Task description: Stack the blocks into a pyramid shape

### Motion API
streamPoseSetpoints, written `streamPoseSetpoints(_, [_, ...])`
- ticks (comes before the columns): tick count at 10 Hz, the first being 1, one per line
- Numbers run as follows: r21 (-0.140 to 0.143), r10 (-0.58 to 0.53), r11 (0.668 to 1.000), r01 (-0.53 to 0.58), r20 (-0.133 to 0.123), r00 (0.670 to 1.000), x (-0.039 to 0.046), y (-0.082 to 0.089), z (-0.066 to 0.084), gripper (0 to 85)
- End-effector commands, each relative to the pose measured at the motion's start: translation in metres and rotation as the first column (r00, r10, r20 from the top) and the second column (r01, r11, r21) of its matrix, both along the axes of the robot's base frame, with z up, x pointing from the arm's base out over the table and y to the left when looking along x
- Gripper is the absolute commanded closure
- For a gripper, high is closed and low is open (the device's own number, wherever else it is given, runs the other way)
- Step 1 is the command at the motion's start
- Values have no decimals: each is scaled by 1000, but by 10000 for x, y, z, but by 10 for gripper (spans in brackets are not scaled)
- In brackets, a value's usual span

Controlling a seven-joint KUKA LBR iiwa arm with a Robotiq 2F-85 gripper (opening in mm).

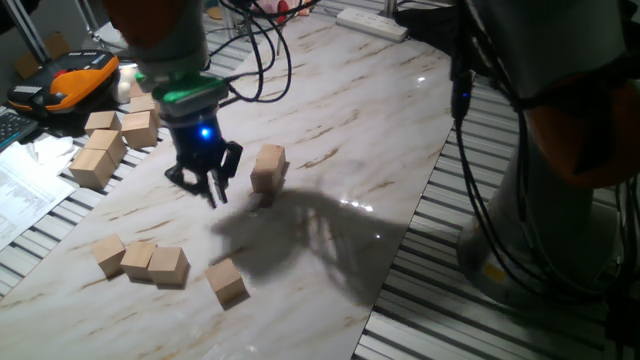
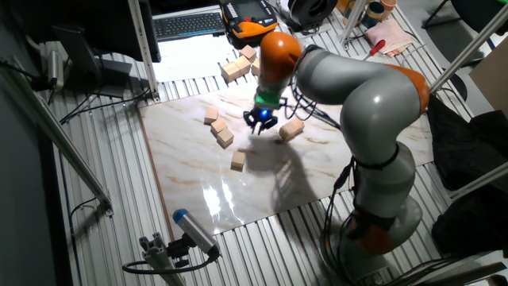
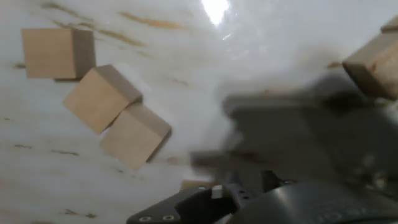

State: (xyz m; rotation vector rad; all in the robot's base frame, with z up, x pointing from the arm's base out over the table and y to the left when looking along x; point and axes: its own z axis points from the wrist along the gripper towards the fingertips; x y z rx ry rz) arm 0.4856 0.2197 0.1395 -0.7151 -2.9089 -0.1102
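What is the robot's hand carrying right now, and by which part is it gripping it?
Nothing, as far as the views show. The hand hangs above the table with no block between its fingers; the nearest block stands apart, beside it.

Grey/orange arm [image 2: 357,87], black claw [image 1: 207,185], blue LED, cables.

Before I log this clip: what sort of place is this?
Most likely a robotics lab bench: a marble-patterned table with the blocks, a keyboard, a power strip and loose cables.
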Motion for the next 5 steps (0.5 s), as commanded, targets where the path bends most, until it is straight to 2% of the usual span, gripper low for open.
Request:
streamPoseSetpoints(1, [-40,-14,999,15,12,1000,-41,246,-20,170])
streamPoseSetpoints(4, [-80,-44,996,46,27,999,-148,478,-113,170])
streamPoseSetpoints(5, [-80,-44,996,46,26,999,-172,530,-142,170])
